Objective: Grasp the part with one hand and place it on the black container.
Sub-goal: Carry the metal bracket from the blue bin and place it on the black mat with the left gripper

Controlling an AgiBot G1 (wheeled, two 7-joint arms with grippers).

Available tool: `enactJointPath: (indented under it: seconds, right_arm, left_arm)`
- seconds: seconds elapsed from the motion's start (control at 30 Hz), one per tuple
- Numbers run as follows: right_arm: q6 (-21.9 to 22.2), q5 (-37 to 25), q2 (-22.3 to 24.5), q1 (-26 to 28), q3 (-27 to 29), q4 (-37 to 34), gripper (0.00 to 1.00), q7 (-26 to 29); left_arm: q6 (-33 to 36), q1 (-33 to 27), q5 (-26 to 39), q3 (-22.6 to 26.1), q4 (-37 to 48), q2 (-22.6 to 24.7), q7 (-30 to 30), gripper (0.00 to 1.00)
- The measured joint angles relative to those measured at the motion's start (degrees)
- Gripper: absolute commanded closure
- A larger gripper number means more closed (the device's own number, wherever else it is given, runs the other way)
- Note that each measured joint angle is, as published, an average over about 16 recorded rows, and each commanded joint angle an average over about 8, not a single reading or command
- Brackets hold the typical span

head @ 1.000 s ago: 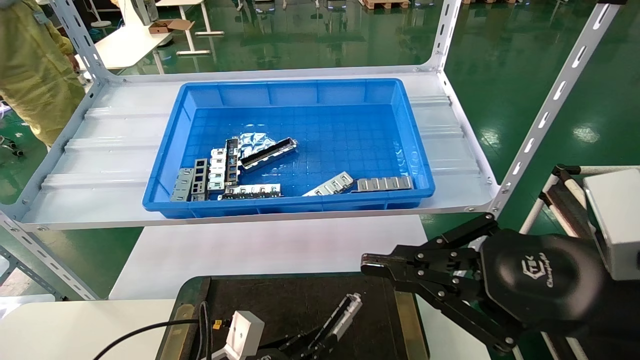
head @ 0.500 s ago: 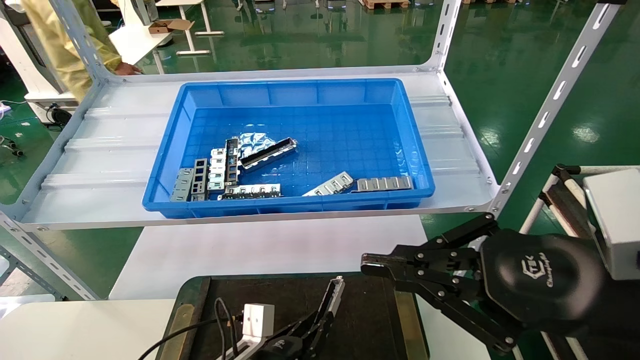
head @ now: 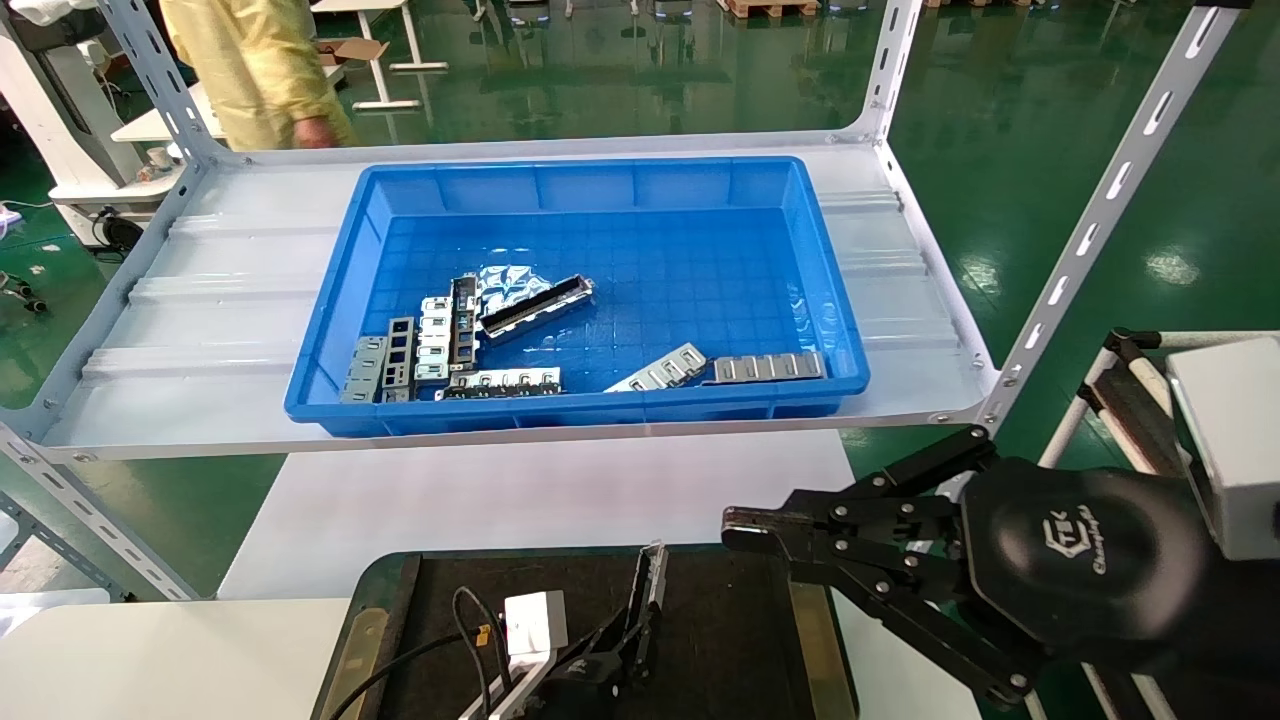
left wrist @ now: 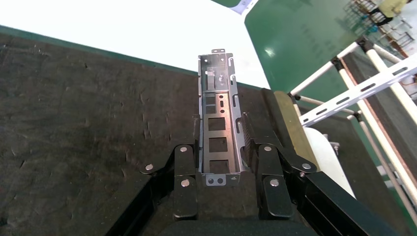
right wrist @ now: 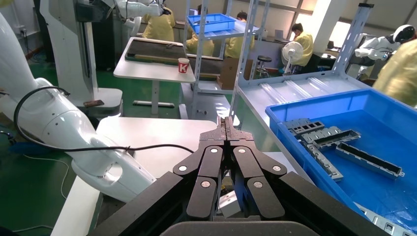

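Silver-grey metal identifies the part point(left wrist: 220, 123), a slim channel bar with square cut-outs along its inner face. We see it clamped between the jaws of the left gripper point(left wrist: 222, 147), one finger point(left wrist: 184, 164) pressing each long side. One tabbed end sits back between the finger bases; the other end projects well forward of the fingertips.

Directly beneath the left jaws lies the black container point(left wrist: 74, 113), and its textured mat fills the space below the part. We cannot tell from either view whether the part touches the mat or hangs just above it. In the head view the part point(head: 645, 590) stands steeply tilted over the middle of the container point(head: 720, 640), its free end pointing toward the container's far edge. A brass-coloured side strip point(head: 805, 640) runs beside the jaws on the robot's right.

The right gripper point(head: 745, 532) hovers above the far right corner of the container, well apart from the part. Its jaws are pressed together with nothing between them, as the right wrist view confirms point(right wrist: 226, 129).

Beyond both grippers, the blue bin point(head: 330, 385) rests on the white shelf point(head: 200, 300) and holds further metal pieces point(head: 430, 345).
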Motion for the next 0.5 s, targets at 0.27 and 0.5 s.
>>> enactJointPath:
  seconds: [0.27, 0.5]
  right_arm:
    - [0.0, 0.0, 0.0, 0.0, 0.0, 0.0, 1.0, 0.0]
    - [0.0, 0.0, 0.0, 0.0, 0.0, 0.0, 1.0, 0.0]
  left_arm:
    - [-2.2, 0.0, 1.6, -1.0, 1.9, 2.9, -0.5, 1.0]
    - [-2.3, -0.1, 3.4, -1.3, 4.1, 4.2, -1.4, 1.0]
